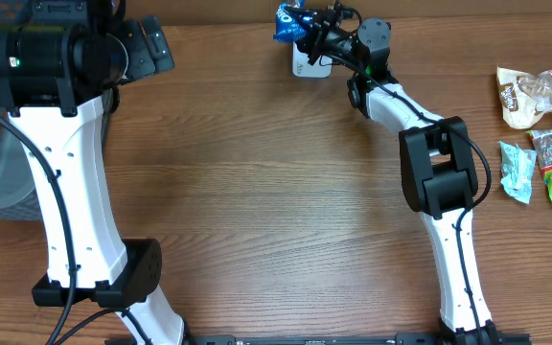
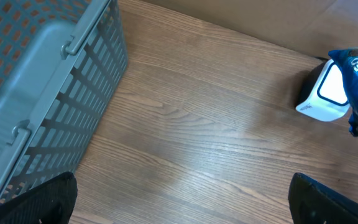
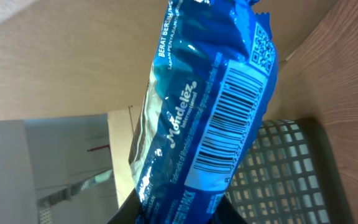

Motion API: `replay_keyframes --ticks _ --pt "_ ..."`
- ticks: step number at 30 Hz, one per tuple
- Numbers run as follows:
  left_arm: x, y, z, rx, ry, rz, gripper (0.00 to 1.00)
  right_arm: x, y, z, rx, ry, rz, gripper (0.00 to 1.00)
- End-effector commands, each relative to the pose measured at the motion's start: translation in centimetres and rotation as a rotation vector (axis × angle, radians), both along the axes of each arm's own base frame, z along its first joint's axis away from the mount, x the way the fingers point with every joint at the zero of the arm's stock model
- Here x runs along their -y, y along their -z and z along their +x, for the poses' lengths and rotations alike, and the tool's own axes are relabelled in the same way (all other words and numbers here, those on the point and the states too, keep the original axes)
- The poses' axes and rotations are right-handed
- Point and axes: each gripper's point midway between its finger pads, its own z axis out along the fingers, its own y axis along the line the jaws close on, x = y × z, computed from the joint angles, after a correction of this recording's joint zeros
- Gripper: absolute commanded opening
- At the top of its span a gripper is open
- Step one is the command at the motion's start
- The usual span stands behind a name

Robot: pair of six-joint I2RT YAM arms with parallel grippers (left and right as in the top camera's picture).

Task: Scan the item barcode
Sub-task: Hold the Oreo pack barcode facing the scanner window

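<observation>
Just beside the white scanner point(image 1: 305, 63), R gripper point(image 1: 312, 34) is clenched on the blue snack pkt point(image 3: 204, 118), barcode side facing its wrist cam. Well left of the scanner, L gripper point(image 2: 179, 208) hangs released, jaws wide, near grey basket point(image 2: 36, 93).

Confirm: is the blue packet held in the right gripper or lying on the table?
Held. The right gripper is shut on the blue packet, raised next to the white scanner; its barcode shows in the right wrist view.
</observation>
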Motion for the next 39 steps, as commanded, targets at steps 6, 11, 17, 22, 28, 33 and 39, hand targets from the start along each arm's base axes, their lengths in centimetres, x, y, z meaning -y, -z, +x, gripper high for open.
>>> replay_keyframes --ticks 6,11,17,22,28,33,39 --pt "-0.3 -0.2 -0.2 0.003 -0.003 0.015 1.0 0.2 -3.1 0.5 0.007 0.055 0.068 0.04" --pt "-0.3 -0.2 -0.2 0.003 -0.003 0.015 1.0 0.1 -2.0 0.8 -0.037 0.061 0.048 0.04" --pt "-0.3 -0.2 -0.2 0.003 -0.003 0.015 1.0 0.0 -1.5 0.9 -0.037 0.065 0.024 0.04" --pt "-0.3 -0.2 -0.2 0.003 -0.003 0.015 1.0 0.0 -1.5 0.9 -0.038 0.064 0.024 0.04" --pt "-0.3 -0.2 -0.2 0.003 -0.003 0.015 1.0 -0.1 -1.8 0.7 -0.021 0.055 0.027 0.04" --pt "-0.3 -0.2 -0.2 0.003 -0.003 0.015 1.0 0.1 -6.4 -1.5 0.254 0.017 0.062 0.04" --pt "-0.3 -0.2 -0.2 0.003 -0.003 0.015 1.0 1.1 -9.2 -4.0 0.413 -0.087 0.017 0.04"
